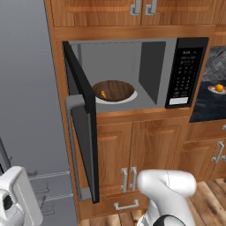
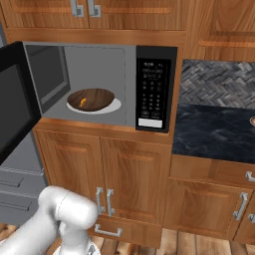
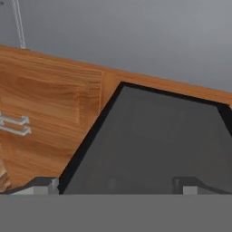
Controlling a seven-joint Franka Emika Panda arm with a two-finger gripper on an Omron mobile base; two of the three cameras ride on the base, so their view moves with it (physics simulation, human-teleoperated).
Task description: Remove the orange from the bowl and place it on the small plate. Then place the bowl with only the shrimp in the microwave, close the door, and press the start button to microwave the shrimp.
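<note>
The microwave (image 1: pixel 150 48) stands open, and the brown wooden bowl (image 1: pixel 115 89) (image 2: pixel 94 98) rests on its white turntable with the thin orange shrimp (image 1: pixel 103 94) (image 2: pixel 82 103) inside. The door (image 1: pixel 84 132) (image 2: pixel 15 109) is swung wide out to the left. On the dark counter at the right, the orange (image 1: pixel 219 87) lies on the small plate (image 1: pixel 219 92). In the hand view my gripper (image 3: pixel 117 186) is open with nothing between its tips, and it faces the door's dark panel (image 3: pixel 154 145) from close by.
The black keypad panel (image 1: pixel 185 75) (image 2: pixel 153 94) is on the microwave's right side. Wooden cabinets (image 1: pixel 132 154) with metal handles sit below and above. A grey fridge wall (image 1: pixel 26 88) stands left of the door. My arm's white elbow (image 1: pixel 167 185) is low in front.
</note>
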